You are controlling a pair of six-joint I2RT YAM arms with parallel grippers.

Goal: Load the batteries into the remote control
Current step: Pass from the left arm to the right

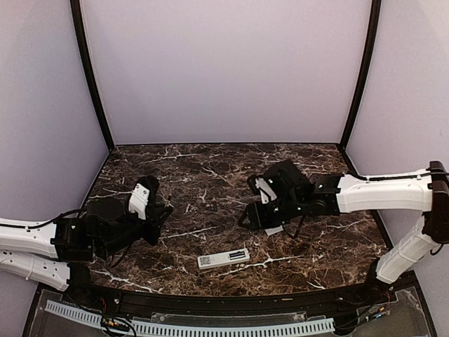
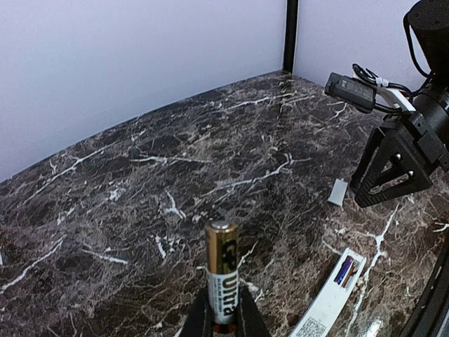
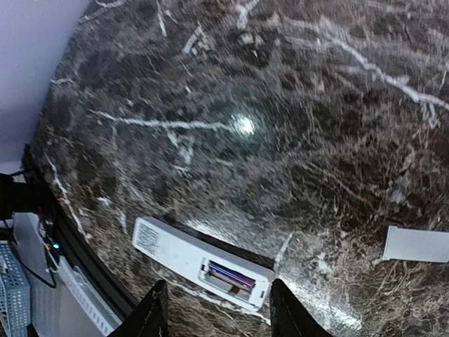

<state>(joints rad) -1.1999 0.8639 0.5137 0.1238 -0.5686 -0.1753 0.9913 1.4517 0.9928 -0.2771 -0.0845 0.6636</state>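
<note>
Top external view: the remote control is laid flat on the bench, near its front edge and between the two arms, where either can reach it. The left gripper is held off to the left of it, and the right gripper just beyond it on the right. A small white cover is seen just beside the right gripper, presumably set aside to expose the compartment.

Left wrist view: a gold-and-black battery is clamped upright between the closed jaws of the left gripper and lifted clear of the bench, apparently kept ready for insertion. The remote control is seen to the right, label side up, with its compartment open and a bluish loaded battery seated along one side.

Right wrist view: the right gripper is seen with its fingers well parted and nothing held between them, hanging above the compartment end of the remote control. One bay is filled; the bay beside it is judged to be empty, though this cannot be told for certain. The cover lies apart on the right.
</note>
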